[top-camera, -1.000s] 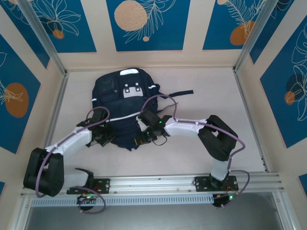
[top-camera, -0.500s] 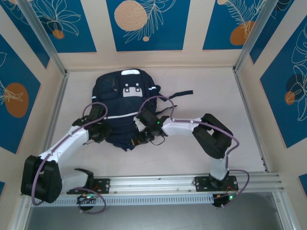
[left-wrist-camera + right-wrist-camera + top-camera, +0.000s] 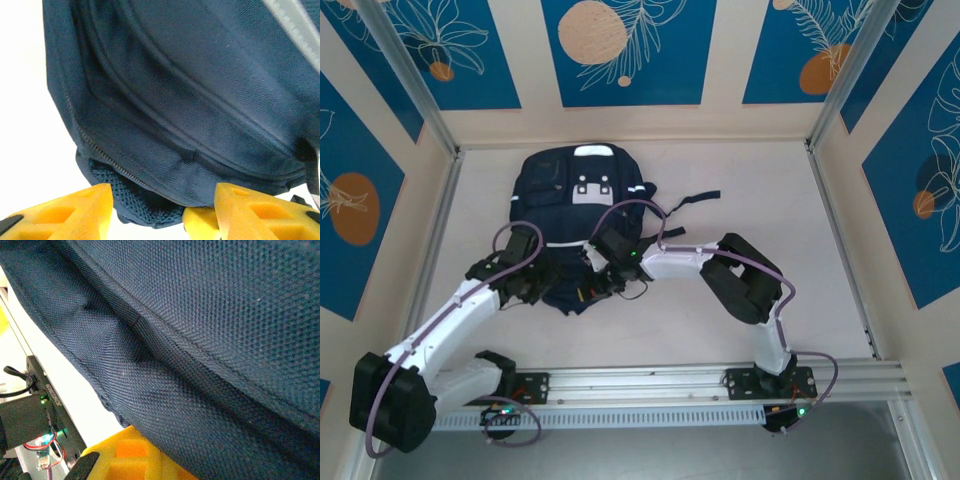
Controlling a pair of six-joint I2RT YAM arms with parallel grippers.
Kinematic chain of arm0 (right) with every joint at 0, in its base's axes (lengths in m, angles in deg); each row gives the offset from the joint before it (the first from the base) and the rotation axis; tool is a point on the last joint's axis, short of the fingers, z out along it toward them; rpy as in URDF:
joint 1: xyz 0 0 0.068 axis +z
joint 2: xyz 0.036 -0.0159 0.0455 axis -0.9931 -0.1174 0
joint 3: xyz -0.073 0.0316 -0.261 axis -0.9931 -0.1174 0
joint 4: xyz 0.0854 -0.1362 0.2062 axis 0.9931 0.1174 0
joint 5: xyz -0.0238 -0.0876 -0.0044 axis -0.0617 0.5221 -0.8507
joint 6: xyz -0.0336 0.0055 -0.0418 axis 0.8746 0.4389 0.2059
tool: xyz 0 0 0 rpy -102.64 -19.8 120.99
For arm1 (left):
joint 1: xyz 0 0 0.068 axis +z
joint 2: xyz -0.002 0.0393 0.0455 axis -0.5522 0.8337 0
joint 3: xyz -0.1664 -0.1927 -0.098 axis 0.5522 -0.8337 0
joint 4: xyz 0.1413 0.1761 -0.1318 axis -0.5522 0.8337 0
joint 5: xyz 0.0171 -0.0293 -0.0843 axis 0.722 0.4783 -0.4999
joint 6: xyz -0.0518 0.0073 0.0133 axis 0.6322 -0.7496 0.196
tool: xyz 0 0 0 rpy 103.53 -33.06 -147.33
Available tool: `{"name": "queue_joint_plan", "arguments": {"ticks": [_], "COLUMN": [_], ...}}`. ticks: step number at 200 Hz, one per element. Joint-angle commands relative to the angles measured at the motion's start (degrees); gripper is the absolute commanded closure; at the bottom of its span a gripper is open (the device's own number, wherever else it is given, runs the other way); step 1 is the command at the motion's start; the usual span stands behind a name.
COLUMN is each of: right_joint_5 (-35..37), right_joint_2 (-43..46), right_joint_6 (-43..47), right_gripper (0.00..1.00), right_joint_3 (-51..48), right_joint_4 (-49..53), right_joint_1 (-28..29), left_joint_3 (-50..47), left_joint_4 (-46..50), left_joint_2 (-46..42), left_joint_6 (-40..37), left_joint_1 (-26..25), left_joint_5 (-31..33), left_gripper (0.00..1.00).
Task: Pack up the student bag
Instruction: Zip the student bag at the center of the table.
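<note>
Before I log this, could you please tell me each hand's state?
Left hand: open, at the student bag.
Right hand: closed on the student bag.

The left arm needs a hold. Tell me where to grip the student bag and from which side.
Grip the student bag at its near rim, below the zipper, coming in low from the near side. The bag lies flat, so probably only that folded rim is thin enough to pinch; the left gripper faces it, jaws apart.
</note>
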Motion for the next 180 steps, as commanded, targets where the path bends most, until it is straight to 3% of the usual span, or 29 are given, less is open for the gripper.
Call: {"name": "queue_joint_plan", "arguments": {"ticks": [1,93,113,134,180], "right_joint_5": [2.1,5.2,7.12,8.48,10.54], "right_joint_2": [-3.49,-1.29,-0.54,0.51,3.91], "right_joint_6": [-0.87,0.2,1.81,2.83,4.21], "right_gripper": [1.0,1.0,1.0,1.0,1.0], "right_joint_3": [-1.37,-1.74,-1.06,-1.3,-4.11], "right_joint_4": [3.8,5.62,7.77,9.15,10.42], "right_joint_1": [0.81,1.75,2.3,2.4,1.71], "left_joint_3": [-1.68,-1.24,-0.3,0.04,-1.43], "left_joint_4": [0.23,-5.22,-5.36,-5.65,-6.23], "left_joint_2": [-0.89,8.92,10.8,12.52,14.4], "left_joint_6": [3.73,4.69,3.54,2.86,1.85], "left_joint_1": [-0.61,-1.45,-1.03,-0.62,0.04], "left_joint_5": [-0.93,2.47,4.17,4.47,4.78], "left_gripper": [0.44,0.47,0.52,0.64,0.71]}}
